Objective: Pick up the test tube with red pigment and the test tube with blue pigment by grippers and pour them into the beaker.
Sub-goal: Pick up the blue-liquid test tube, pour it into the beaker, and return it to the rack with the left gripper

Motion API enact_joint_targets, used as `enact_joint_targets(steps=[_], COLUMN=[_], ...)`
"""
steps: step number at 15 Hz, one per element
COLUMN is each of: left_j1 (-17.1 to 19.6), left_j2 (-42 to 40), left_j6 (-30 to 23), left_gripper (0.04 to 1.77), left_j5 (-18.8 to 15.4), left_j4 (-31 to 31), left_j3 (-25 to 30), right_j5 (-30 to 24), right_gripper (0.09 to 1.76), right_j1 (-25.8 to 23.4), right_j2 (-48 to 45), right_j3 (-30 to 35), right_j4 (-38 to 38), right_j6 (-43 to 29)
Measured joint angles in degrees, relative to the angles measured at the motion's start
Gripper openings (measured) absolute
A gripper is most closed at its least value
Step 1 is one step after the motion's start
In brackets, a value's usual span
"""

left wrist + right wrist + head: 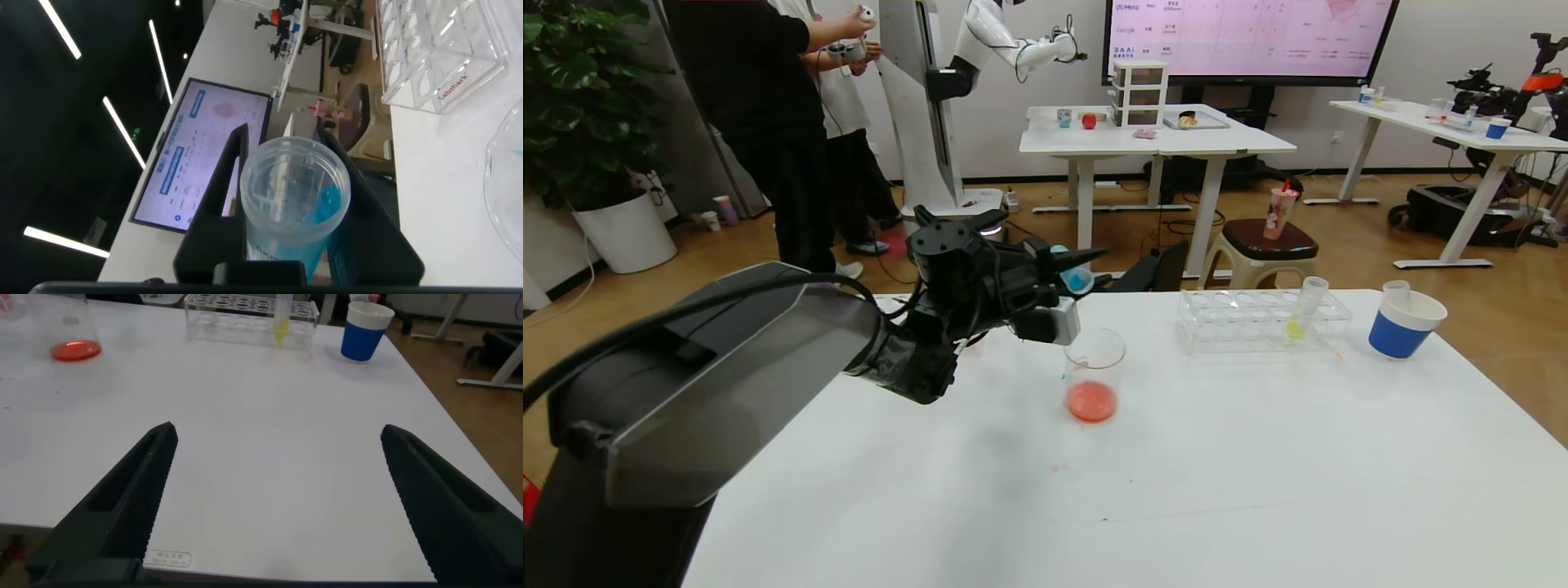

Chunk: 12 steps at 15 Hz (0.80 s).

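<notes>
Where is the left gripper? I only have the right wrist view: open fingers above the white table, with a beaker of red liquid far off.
Observer: The left gripper hangs just above the beaker, near its rim, shut on the test tube with blue pigment.
Operator: Is the blue poured out?
Observer: Not all of it. The left wrist view looks into the tube's open mouth, and cyan liquid sits inside.
Operator: Is anything in the blue cup? My view cuts off its top.
Observer: Yes. In the head view a clear tube stands in the blue cup.
</notes>
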State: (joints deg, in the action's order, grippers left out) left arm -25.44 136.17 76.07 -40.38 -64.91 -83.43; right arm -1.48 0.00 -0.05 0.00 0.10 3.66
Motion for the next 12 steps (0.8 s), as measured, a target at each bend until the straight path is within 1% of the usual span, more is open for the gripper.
enact_joint_targets(steps=[2, 7, 10, 12], left_j1=[-0.3, -0.62, -0.79, -0.88], left_j2=[1.48, 3.46, 4.44, 4.85], left_j6=[2.1, 6.14, 7.42, 9.33], left_gripper=[0.53, 0.53, 0.53, 0.53], left_j5=[-0.77, -0.78, -0.78, -0.8], left_j4=[0.17, 0.11, 0.11, 0.2], left_j3=[-1.49, -2.21, -3.86, -4.57], right_j5=[0.0, 0.0, 0.0, 0.0], right_gripper=[1.74, 1.74, 1.74, 1.74], right_j1=[0.0, 0.0, 0.0, 0.0], right_j2=[0.0, 0.0, 0.0, 0.0], right_j3=[-0.02, 0.0, 0.0, 0.0], right_j4=[0.0, 0.0, 0.0, 0.0], right_j6=[0.0, 0.0, -0.02, 0.0])
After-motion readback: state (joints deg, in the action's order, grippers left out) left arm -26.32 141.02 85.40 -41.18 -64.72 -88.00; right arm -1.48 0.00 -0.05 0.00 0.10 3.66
